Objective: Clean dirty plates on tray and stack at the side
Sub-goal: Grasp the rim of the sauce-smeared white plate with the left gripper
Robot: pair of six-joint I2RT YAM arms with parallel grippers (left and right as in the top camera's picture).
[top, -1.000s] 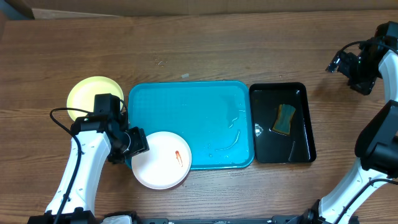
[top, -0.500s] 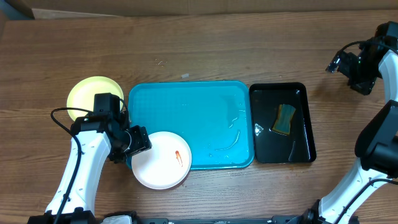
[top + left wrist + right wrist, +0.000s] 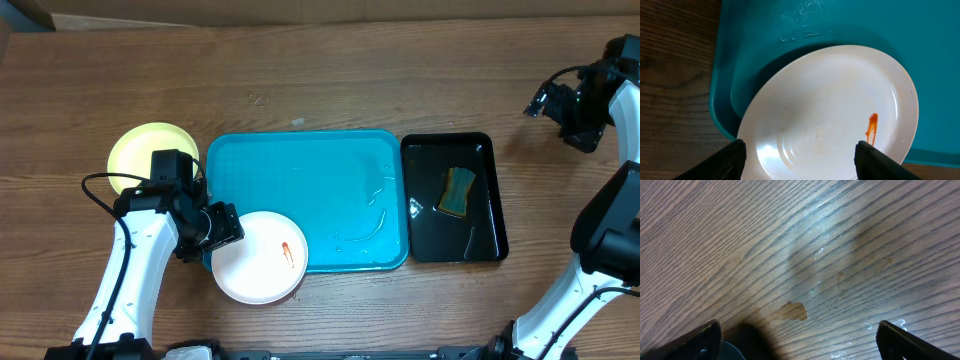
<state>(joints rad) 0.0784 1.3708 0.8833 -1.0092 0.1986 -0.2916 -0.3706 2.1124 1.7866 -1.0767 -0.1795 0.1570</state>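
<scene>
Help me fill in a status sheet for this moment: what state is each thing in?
blue tray: wet streaks on it.
white plate: dirty, red smear, hanging over the blue tray's front left corner.
yellow plate: on the table, no smear visible.
black tray: glossy, looks wet.
sponge: lying in the black tray.
left pincer: open, at the white plate.
right pincer: open, over bare table.
</scene>
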